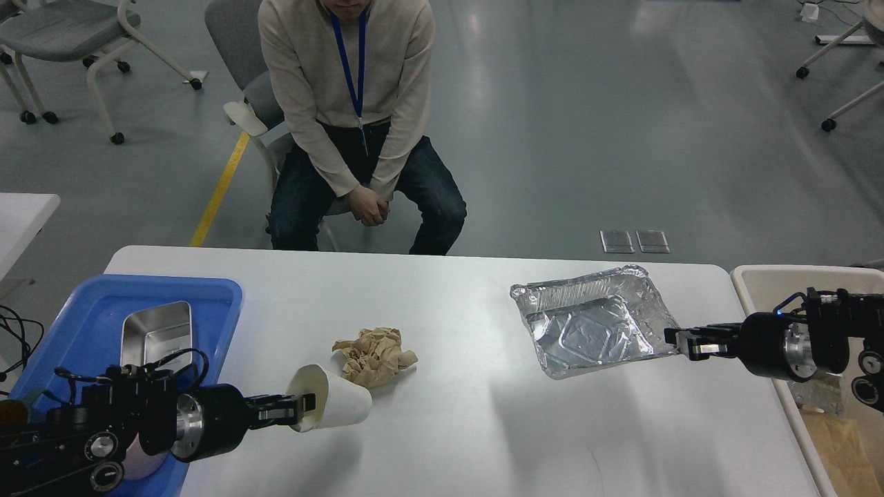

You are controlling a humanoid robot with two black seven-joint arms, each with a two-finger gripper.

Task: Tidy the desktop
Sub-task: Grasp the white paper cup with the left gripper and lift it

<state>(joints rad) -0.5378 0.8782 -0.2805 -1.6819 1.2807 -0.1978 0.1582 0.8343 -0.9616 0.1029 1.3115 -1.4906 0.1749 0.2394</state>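
The desktop [469,324] is a wide white-grey tabletop. My left gripper [302,408] is shut on the rim of a white paper cup [331,407], which it holds tipped on its side above the desktop, mouth to the left. A crumpled brown paper [373,355] lies just beyond the cup. My right gripper [680,342] is shut on the right rim of a silver foil tray [594,324] and holds it tilted at the desktop's right side.
A blue plastic tray [207,297] at the left holds a steel box [155,331]. A beige bin [766,283] stands off the right edge, with brown paper [842,449] inside. A seated person [352,124] faces the far edge.
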